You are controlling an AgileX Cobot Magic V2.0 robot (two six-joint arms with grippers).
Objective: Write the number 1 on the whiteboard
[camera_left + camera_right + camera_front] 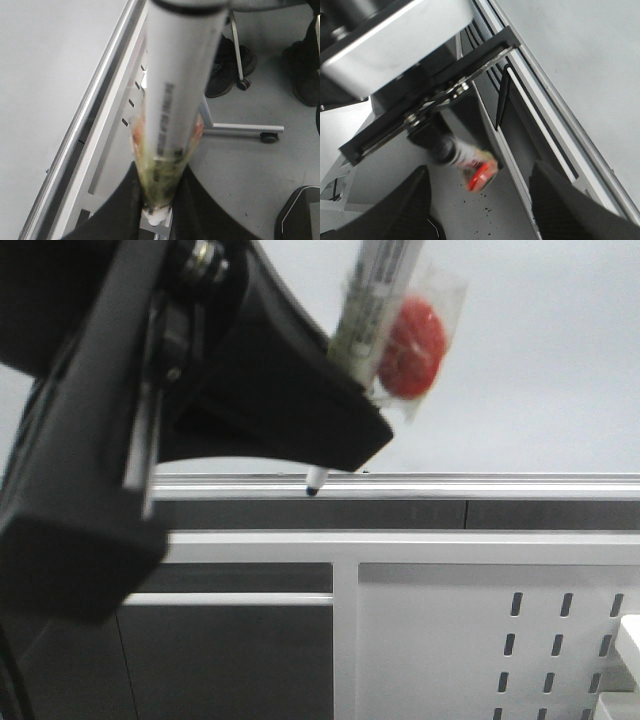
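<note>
One marker (375,300) is clamped in the left gripper (340,455), which fills the upper left of the front view; its fingers are closed on the lower part of the pen, and a clear wrap with a red round piece (413,345) sticks to the barrel. The dark tip (313,487) shows under the gripper, at the centre of the frame, just in front of the silver rail (500,486). Above the rail, the whiteboard (540,360) takes the upper right of the frame, and I see no stroke of the number 1 on it.

The right gripper (480,200) stands with its fingers wide apart at the bottom of its wrist view, holding nothing.

For a good stroke, I think the tip should first go up from the rail onto the bare board. Then press lightly, keep the pen steady in the fingers, and draw one straight line. Too much pressure could make the pen slide in the grip.
</note>
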